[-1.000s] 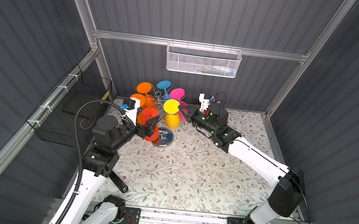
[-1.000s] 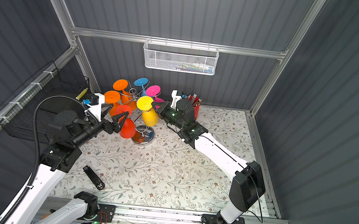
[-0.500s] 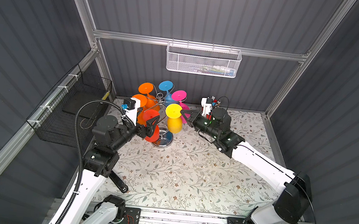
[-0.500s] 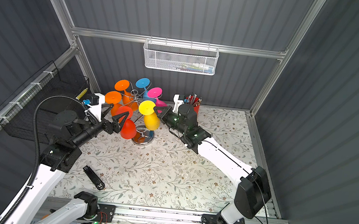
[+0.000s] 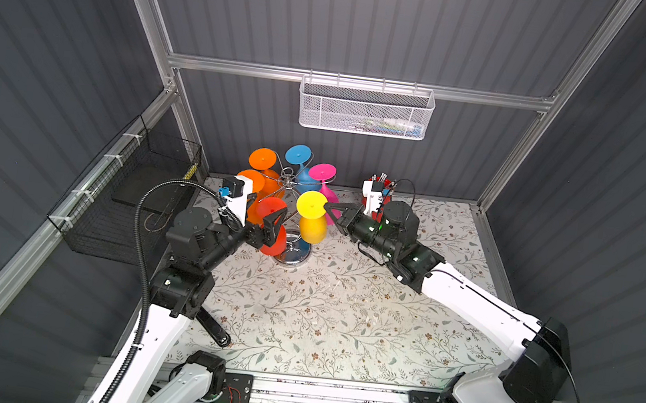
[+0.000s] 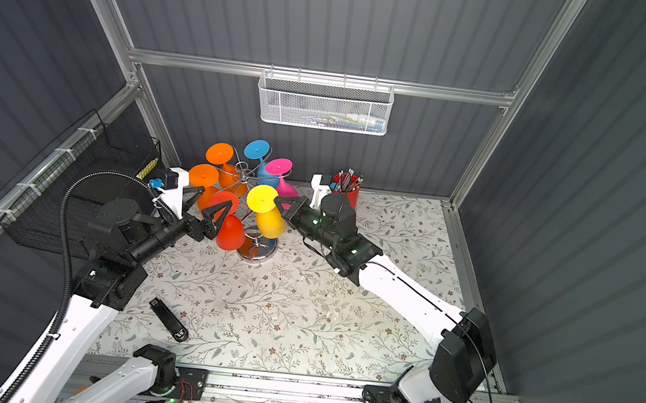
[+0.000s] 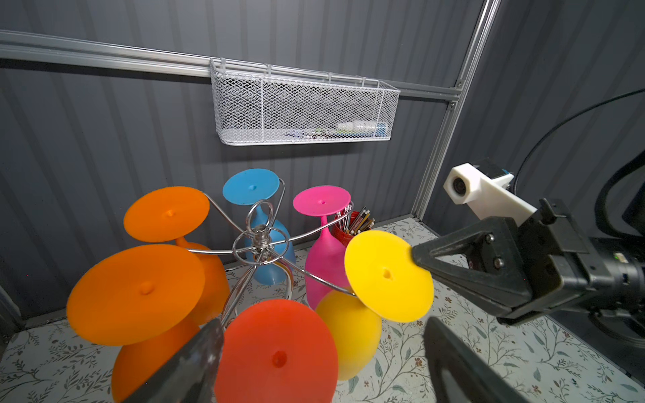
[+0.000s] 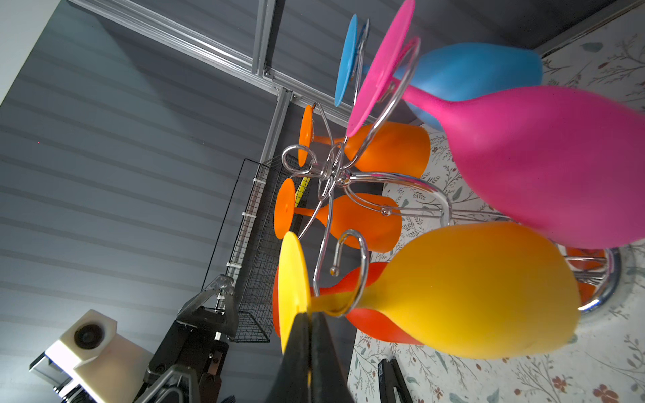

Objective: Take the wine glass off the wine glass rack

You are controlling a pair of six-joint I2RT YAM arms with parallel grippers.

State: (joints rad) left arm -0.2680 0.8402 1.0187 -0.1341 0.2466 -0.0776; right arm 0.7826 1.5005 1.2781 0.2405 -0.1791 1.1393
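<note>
Yellow wine glass (image 7: 387, 275) hung on the wine glass rack (image 7: 260, 240), foot rim pinched in the right gripper (image 7: 417, 259), left gripper (image 7: 321, 328) spread around the red wine glass (image 6: 230, 233): a snagged stem could tip the rack over.

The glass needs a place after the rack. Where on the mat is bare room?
Bare: middle of the floral mat, in front of the wine glass rack, and its back right corner. Crowded: at the rack, with left gripper, right gripper and red pencil cup; a black bar lies front left.
</note>
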